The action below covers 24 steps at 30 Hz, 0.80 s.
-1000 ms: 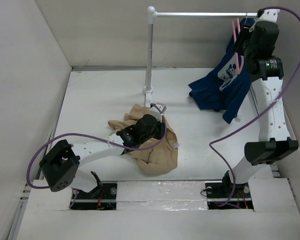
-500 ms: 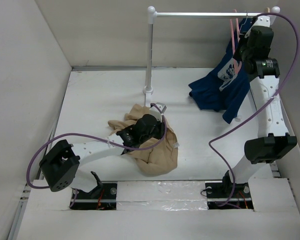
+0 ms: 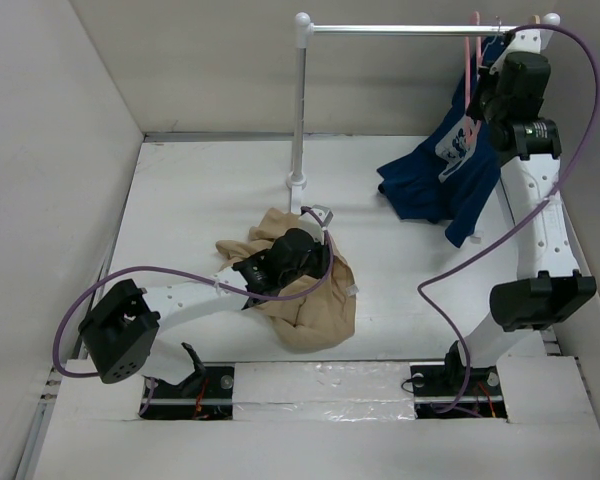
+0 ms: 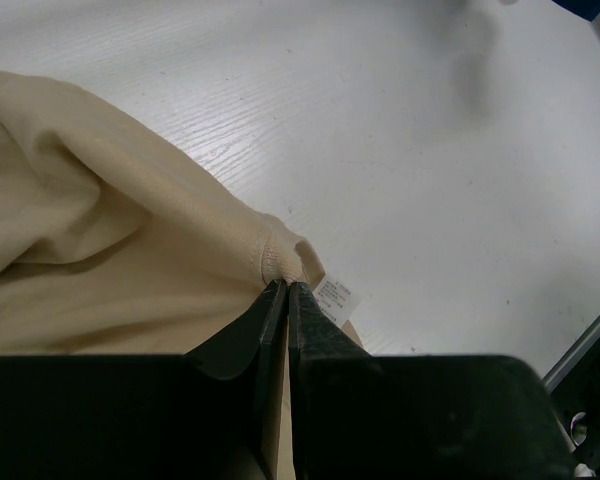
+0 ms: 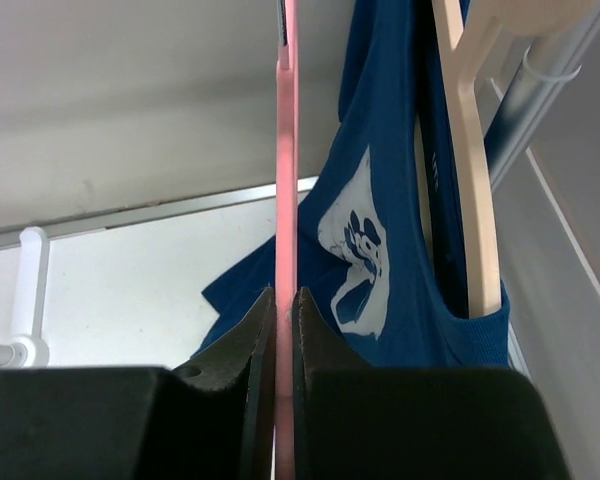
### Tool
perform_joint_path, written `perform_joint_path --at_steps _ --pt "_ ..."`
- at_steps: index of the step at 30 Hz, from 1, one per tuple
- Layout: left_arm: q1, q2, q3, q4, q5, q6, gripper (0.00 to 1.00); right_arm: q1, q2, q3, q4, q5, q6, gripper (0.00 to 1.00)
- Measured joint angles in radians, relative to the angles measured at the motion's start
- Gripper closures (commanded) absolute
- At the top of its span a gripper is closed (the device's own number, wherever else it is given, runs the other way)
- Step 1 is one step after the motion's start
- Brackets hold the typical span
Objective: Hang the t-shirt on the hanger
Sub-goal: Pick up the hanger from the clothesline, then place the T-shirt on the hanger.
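Right jaws just closed onto the hanger [image 5: 287, 150]. Left jaws pinch the t-shirt [image 4: 100, 250] collar; I judge unhooking comes next.

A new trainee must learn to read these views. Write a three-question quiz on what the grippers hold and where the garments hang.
1. True or false: the left gripper pinches the plain tan fabric t-shirt at a ribbed edge beside its small white label.
2. Pick one. The right gripper is closed on: A) the thin pink clothes hanger; B) the tan t-shirt; C) nothing.
3. Short answer: which hanger carries the dark blue t-shirt with a white graphic?

Key: 1 true. 2 A. 3 the light wooden hanger.
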Motion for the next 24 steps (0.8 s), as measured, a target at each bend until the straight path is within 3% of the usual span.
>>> perform_joint_path --at_steps 9,17,24 --pt "0.000 0.000 0.000 0.000 -0.007 -0.001 1.00 0.000 -0.130 -0.115 0.108 -0.034 -0.016 1.00" --pt "0.000 0.000 0.000 0.000 -0.023 -0.001 1.00 0.024 -0.271 -0.338 0.195 -0.073 0.000 1.00" --pt "0.033 0.005 0.008 0.013 -0.023 -0.011 1.00 0.140 -0.456 -0.593 0.243 -0.082 0.041 1.00"
